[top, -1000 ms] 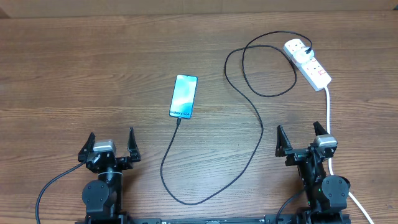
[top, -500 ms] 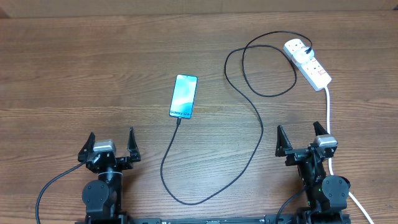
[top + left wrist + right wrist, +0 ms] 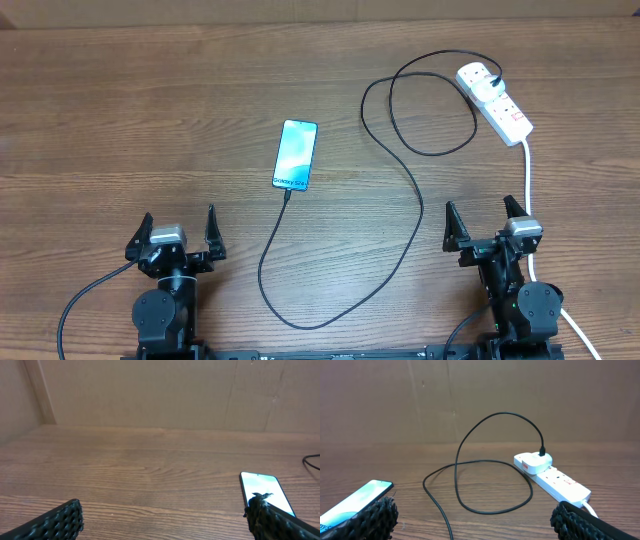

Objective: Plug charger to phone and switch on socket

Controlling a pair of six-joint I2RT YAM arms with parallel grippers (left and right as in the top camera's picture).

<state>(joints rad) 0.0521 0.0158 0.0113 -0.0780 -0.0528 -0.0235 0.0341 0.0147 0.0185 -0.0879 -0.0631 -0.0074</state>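
Note:
The phone point(image 3: 296, 154) lies flat mid-table, its blue-teal screen lit; it also shows in the left wrist view point(image 3: 265, 492) and the right wrist view point(image 3: 355, 501). The charger's black cable point(image 3: 400, 240) runs from the phone's near end, loops across the table and ends at the white plug adapter point(image 3: 477, 79), which sits in the white socket strip point(image 3: 505, 112). The adapter point(image 3: 533, 463) and strip point(image 3: 560, 484) also show in the right wrist view. My left gripper point(image 3: 177, 232) and right gripper point(image 3: 487, 222) are open and empty near the front edge.
The strip's thick white cord point(image 3: 528, 190) runs toward the front edge past my right gripper. A brown board wall point(image 3: 160, 395) stands behind the wooden table.

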